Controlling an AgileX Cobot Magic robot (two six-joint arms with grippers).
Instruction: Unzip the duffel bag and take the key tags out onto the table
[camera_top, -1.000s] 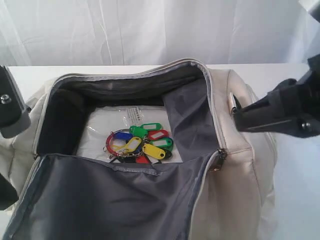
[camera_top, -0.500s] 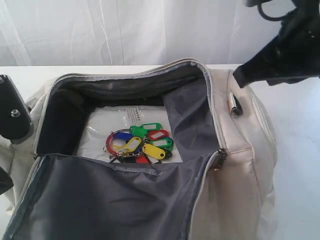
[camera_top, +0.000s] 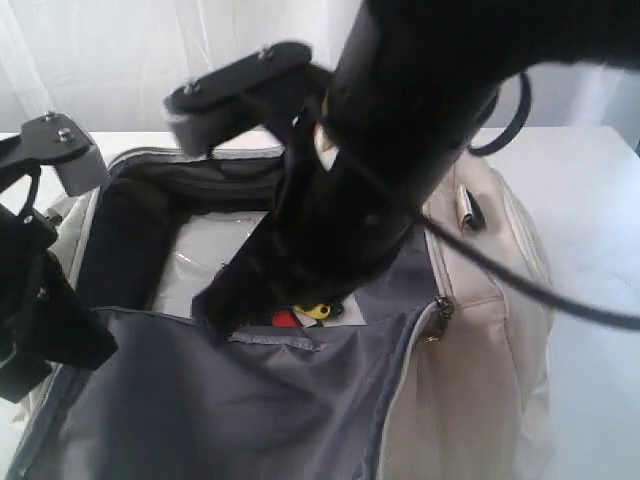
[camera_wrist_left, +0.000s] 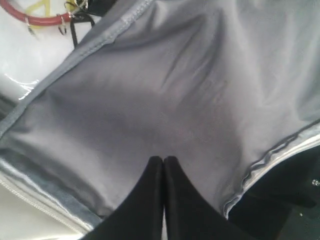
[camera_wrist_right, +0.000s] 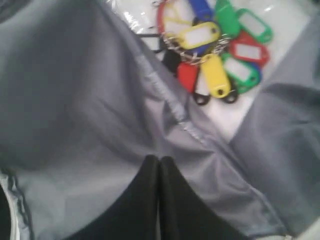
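Cream fabric, exterior view: we see the duffel bag (camera_top: 495, 300) lying on the table (camera_top: 590, 190), its main zip undone and its grey lining flap (camera_top: 250, 400) folded toward the camera.
Right arm, exterior view: the black right arm (camera_top: 390, 150) crosses the middle and slopes down over the bag's mouth, hiding most of the inside; we cannot make out its fingertips here.
Key tags, exterior view: only a red and a yellow bit of the key tags (camera_top: 287, 320) show, just beside the arm's lower end, inside the bag.
Left arm, exterior view: the left arm (camera_top: 45, 320) hangs over the bag's left end, beside the flap's edge.
Left gripper, left wrist view: the left gripper (camera_wrist_left: 163, 159) has its jaws pressed together with nothing between them, tips over the grey flap; we cannot tell whether they touch it.
Tags from the left gripper: well ahead of its tips and off to one side, past the flap's stitched hem, we see a red ring and a yellow tag on a pale glossy sheet (camera_wrist_left: 20, 60).
Right gripper, right wrist view: the right gripper (camera_wrist_right: 159, 159) also has its jaws together and holds nothing, tips over the flap.
Tags from the right gripper: the bunch lies ahead of its tips, beyond the hem, near but apart; we count yellow, red, green and blue tags on a chain ring, resting on the pale sheet inside the bag.
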